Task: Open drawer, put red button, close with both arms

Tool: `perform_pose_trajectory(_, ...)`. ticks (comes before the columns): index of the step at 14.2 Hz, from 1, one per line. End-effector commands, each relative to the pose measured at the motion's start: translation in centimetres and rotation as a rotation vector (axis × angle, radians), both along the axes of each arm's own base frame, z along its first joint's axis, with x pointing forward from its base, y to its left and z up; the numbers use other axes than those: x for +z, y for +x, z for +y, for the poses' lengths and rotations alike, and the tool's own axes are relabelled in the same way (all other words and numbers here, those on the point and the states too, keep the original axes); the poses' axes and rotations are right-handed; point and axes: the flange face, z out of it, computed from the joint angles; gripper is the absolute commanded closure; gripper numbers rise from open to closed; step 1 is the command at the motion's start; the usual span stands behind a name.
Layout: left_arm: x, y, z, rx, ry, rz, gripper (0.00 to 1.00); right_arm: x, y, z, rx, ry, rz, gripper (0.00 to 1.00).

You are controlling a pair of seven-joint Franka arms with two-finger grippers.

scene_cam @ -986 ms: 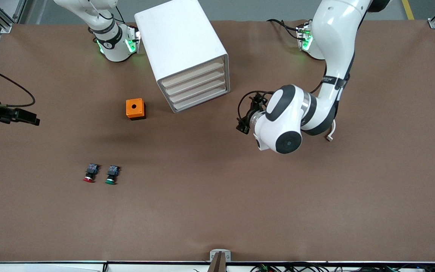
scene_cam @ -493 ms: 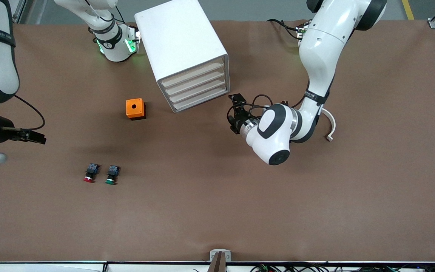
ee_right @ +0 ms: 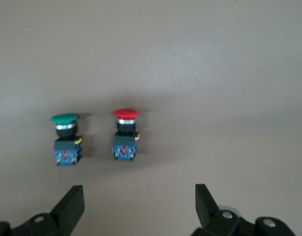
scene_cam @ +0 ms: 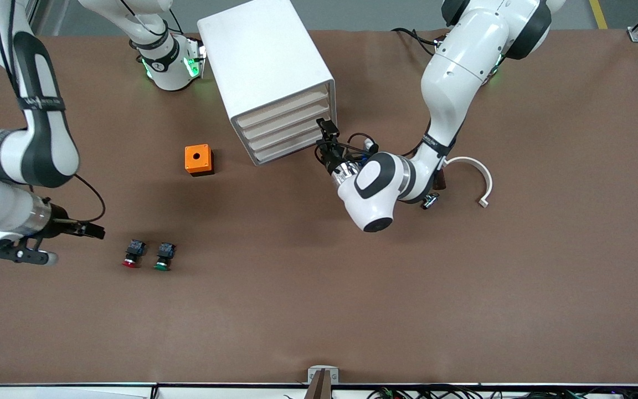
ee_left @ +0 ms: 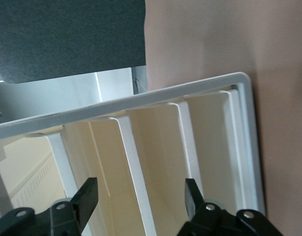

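The white cabinet (scene_cam: 263,61) holds four stacked drawers (scene_cam: 288,130), all shut. My left gripper (scene_cam: 323,143) is open just in front of the drawer fronts, at the cabinet's corner toward the left arm's end. In the left wrist view the drawer fronts (ee_left: 156,147) fill the space between its spread fingers (ee_left: 141,196). The red button (scene_cam: 132,254) lies on the table beside a green-capped one (scene_cam: 164,256). My right gripper (scene_cam: 96,231) is open and empty, still high above the table, short of the red button. The right wrist view shows the red button (ee_right: 126,135) ahead of the open fingers (ee_right: 138,196).
A small orange box with a hole (scene_cam: 199,159) sits between the cabinet and the buttons. The green button (ee_right: 66,137) lies close beside the red one. The brown table (scene_cam: 352,310) stretches wide toward the front camera.
My left gripper has moved up to the cabinet's drawer fronts. My right arm has swung in and lowered its gripper toward the red button.
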Motion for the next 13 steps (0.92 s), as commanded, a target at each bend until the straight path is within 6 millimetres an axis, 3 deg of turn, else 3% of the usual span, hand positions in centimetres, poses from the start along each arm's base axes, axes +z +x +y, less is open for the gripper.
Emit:
perform_pose_trajectory(1,-0.2,-1.0,-0.8,-0.012,-0.005,0.047,0.36,-2.7,-0.6,1.4,-0.079,0.004,-0.027,0.0)
perform_pose_trajectory(3,-0.5,-2.2,-1.7,-0.033,-0.007,0.061,0.43,-4.8,-0.3,2.4,-0.127,-0.002,-0.024,0.0)
perform_pose_trajectory(6,-1.2,-4.0,-2.5,-0.057,-0.015,0.091,0.5,-8.8,0.2,2.4,-0.137,-0.01,-0.037,0.0)
perform_pose_trajectory(13,-2.3,-5.1,-3.0,-0.077,-0.034,0.108,0.77,-12.0,-0.1,2.3,-0.133,-0.017,0.0,0.0)
